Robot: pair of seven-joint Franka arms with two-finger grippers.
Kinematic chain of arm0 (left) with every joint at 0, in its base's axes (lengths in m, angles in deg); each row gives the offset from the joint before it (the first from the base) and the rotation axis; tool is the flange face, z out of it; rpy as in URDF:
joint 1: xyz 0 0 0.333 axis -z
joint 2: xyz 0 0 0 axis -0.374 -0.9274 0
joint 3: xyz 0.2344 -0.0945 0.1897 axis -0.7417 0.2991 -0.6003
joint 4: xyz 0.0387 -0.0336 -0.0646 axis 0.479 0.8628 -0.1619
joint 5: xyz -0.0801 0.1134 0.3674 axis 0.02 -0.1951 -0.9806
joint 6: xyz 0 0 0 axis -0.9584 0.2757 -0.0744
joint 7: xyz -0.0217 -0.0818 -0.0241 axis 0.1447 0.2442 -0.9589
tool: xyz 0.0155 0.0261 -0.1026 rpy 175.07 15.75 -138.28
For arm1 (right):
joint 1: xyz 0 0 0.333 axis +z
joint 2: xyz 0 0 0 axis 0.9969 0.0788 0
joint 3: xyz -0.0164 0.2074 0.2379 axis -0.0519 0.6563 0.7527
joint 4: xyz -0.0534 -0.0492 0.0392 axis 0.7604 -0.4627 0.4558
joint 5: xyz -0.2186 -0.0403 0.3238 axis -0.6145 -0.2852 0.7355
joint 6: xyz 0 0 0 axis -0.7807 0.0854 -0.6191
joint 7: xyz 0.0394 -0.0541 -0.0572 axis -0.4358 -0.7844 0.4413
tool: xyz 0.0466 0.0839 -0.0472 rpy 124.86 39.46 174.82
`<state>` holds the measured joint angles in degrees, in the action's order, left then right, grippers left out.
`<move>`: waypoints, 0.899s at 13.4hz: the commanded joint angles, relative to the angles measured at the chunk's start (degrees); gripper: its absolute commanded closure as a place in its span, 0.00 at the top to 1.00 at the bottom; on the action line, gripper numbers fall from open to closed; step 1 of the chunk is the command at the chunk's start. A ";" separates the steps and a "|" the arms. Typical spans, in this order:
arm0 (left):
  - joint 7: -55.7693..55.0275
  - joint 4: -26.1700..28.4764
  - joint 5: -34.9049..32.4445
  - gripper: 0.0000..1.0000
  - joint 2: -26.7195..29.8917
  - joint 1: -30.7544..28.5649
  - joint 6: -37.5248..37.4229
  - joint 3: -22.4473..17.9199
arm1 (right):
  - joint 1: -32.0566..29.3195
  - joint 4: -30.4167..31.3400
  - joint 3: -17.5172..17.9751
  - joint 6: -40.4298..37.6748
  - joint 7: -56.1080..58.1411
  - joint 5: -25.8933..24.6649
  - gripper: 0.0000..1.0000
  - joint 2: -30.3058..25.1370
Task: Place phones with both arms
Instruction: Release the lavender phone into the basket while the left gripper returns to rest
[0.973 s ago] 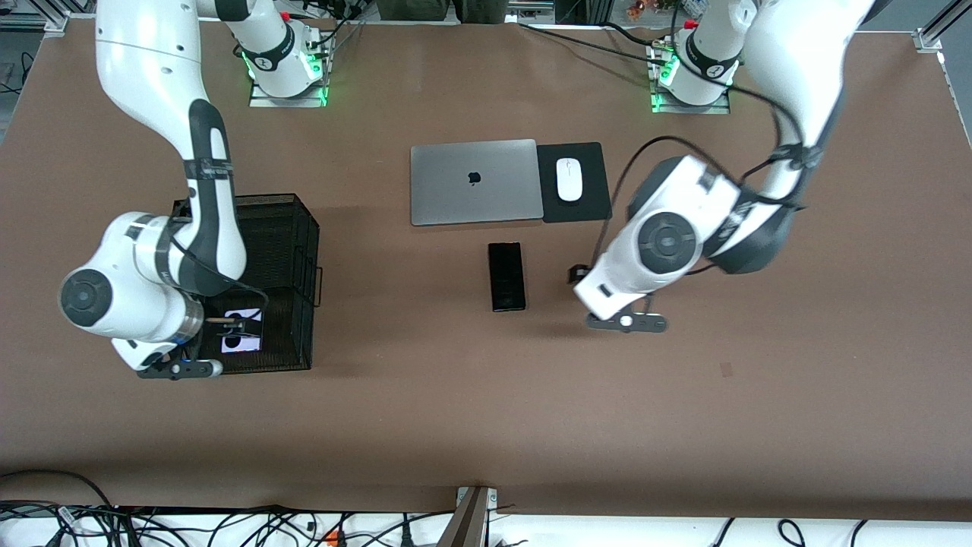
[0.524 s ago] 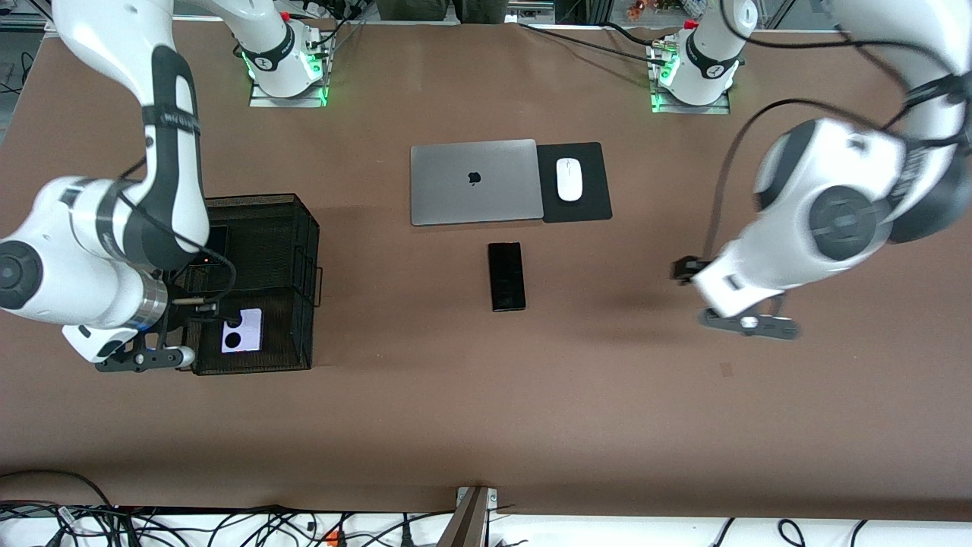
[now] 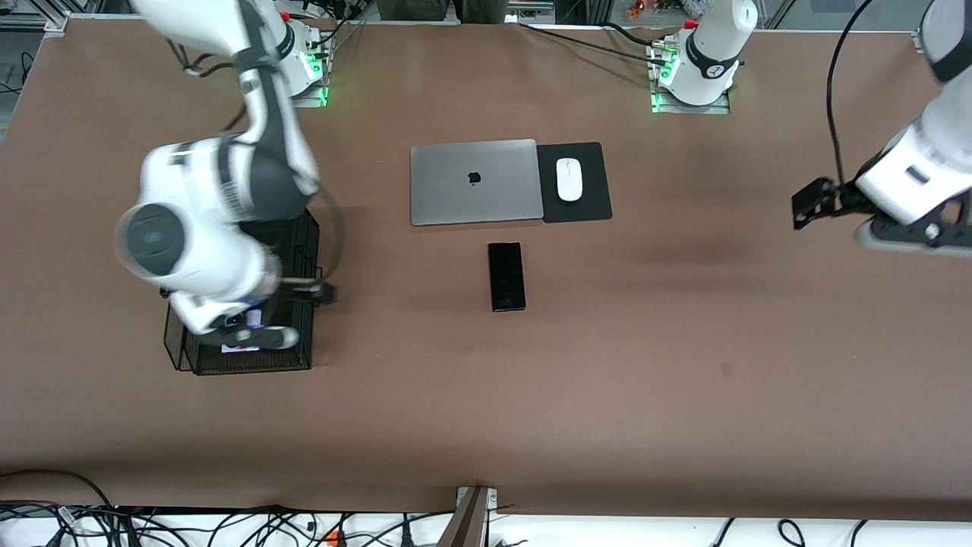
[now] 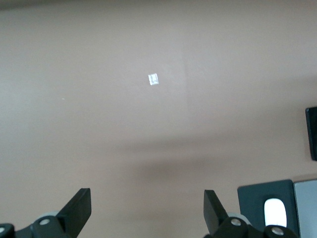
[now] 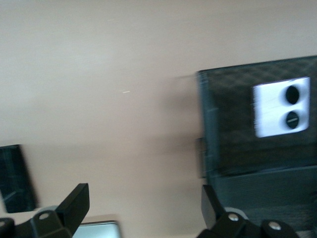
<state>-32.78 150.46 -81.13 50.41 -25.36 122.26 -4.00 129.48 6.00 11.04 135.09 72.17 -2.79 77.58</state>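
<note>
The lilac-white phone (image 5: 281, 107) lies in the mesh basket (image 3: 292, 357); the slim black phone (image 3: 506, 276) waits on the tabletop (image 3: 645, 395). Both the left end effector (image 4: 147, 210) and the right end effector (image 5: 144, 207) hang spread and empty.

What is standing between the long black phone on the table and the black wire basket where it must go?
Nothing visible. Only bare table lies between the long black phone and the wire basket. The laptop lies farther from the front camera, off that path. The right claw, open, hangs over the basket.

the long slim black phone (image 3: 506, 276) lies flat mid-desk, well clear of every desk edge. the lilac-white phone (image 5: 282, 106), two black circles up, lies flat in a black mesh basket (image 3: 300, 353).
</note>
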 commanded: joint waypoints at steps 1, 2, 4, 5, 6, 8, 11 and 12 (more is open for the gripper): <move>0.37 8.88 3.11 1.00 7.43 0.85 5.16 -3.55 | 7.04 -2.30 -0.36 3.37 -10.49 -0.92 1.00 3.49; 0.28 8.18 2.68 1.00 7.53 0.85 3.42 -3.55 | 9.85 -2.13 -0.19 5.22 -13.05 -0.92 1.00 4.54; 0.02 5.29 2.67 1.00 6.57 0.68 -2.11 -3.46 | 14.51 -2.12 -0.01 7.86 -17.10 -0.66 1.00 6.39; -0.15 4.93 2.67 1.00 6.30 0.68 -2.92 -3.03 | 17.15 -2.12 0.08 9.09 -18.78 -0.57 1.00 7.18; -0.16 4.75 2.59 1.00 6.21 0.76 -2.84 -2.76 | 19.44 -2.12 0.25 10.06 -20.97 -0.49 1.00 8.06; -0.07 4.48 2.67 1.00 5.77 0.68 -2.84 -2.85 | 21.91 -1.69 2.00 11.04 -24.40 -0.49 1.00 8.60; 0.28 3.35 2.58 1.00 5.33 0.76 -3.02 -2.85 | 24.20 -1.33 4.91 12.35 -25.38 -0.92 1.00 9.21; 0.46 3.08 2.58 1.00 4.81 0.94 -2.84 -2.85 | 24.99 0.06 4.91 13.84 -25.38 -1.01 1.00 9.47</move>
<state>-32.80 155.92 -79.48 56.48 -24.77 120.64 -6.76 153.70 5.38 15.74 147.23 47.79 -2.83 86.49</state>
